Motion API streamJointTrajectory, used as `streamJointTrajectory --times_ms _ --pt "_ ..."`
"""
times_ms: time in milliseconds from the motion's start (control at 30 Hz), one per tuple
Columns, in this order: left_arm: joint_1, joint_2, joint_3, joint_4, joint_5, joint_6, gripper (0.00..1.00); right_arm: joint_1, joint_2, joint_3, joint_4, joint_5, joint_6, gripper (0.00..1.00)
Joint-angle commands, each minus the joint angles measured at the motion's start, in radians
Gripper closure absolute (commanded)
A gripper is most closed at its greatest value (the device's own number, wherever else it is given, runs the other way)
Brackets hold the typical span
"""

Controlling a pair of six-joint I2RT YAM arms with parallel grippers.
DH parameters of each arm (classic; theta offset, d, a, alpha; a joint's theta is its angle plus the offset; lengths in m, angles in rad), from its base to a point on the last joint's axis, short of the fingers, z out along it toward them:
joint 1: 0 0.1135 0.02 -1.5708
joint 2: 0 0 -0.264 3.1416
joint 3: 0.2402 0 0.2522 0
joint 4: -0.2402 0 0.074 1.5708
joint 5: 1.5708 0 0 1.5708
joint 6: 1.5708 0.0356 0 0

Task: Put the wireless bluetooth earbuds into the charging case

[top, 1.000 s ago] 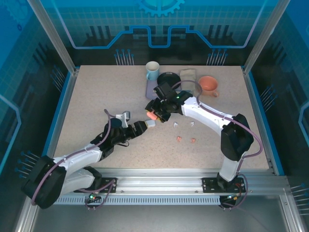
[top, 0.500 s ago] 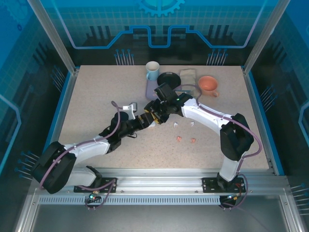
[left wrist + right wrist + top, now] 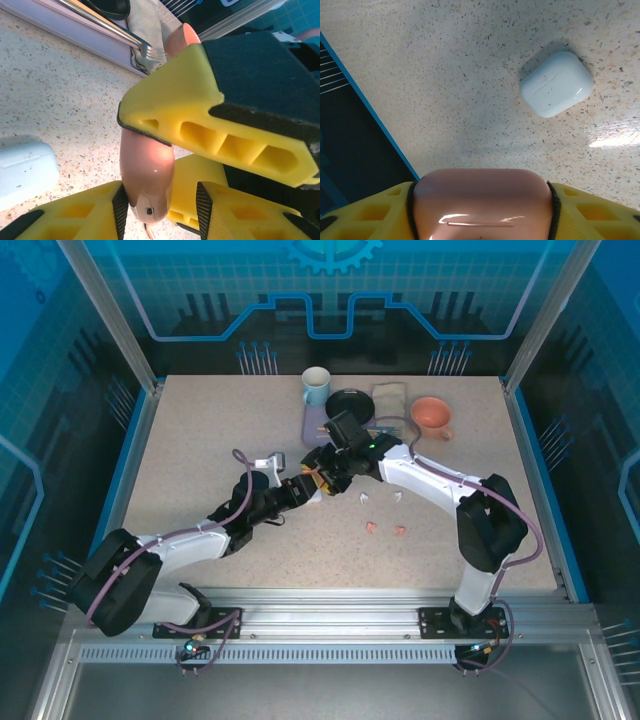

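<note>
From above, your two grippers meet mid-table. The right gripper holds the pink case off the surface, and the left gripper is nosed in against it. The four earbuds lie loose just right of the meeting point, two white and two pink, none in a case. Behind the grippers the far edge is crowded with a tray, mug, dish and cup. The bare room is to the left and toward you.

In the left wrist view, the left jaws straddle the case's lower end. One pad sits at it and a gap shows at the other, so it is not clamped. A right finger crowds in above, and the white case rests on the table close by. If you close off-centre, I'd expect the case to twist or the two sets of fingers to jam. If the right lets go early, it drops.

In the right wrist view, the right fingers are clamped on the pink case, with the white case below and the table's blue edge off to one side. Keep any swing away from the earbuds, since a sweep would scatter them.
</note>
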Motion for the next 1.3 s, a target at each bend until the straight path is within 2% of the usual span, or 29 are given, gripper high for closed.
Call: streamJointTrajectory --times_ms 0,467,633,700,767,1000,1167,1267 --pt "-0.009 -0.003 0.027 0.039 -0.012 0.025 0.58 -0.010 -0.026 -0.020 0.001 -0.016 0.014 0.48" --pt "-0.015 0.034 0.063 0.040 -0.013 0.024 0.59 -0.007 -0.023 -0.028 0.025 -0.030 0.023 0.48" --pt "-0.018 0.039 0.070 0.034 -0.015 0.029 0.72 -0.008 -0.025 -0.036 0.040 -0.039 0.033 0.48" --pt "-0.018 0.035 0.071 0.026 -0.016 0.030 0.74 -0.009 -0.028 -0.036 0.045 -0.042 0.036 0.47" --pt "-0.018 0.028 0.073 0.012 -0.015 0.034 0.77 -0.015 -0.033 -0.034 0.045 -0.044 0.036 0.43" --pt "-0.018 -0.015 0.094 -0.072 -0.006 0.065 0.92 -0.081 -0.118 -0.065 0.074 -0.040 -0.009 0.17" --pt "-0.009 -0.077 0.129 -0.207 0.039 0.129 0.98 -0.174 -0.266 -0.130 0.014 -0.017 -0.170 0.12" --pt "0.023 -0.105 0.153 -0.281 0.125 0.178 0.99 -0.233 -0.342 -0.181 0.006 -0.019 -0.368 0.12"
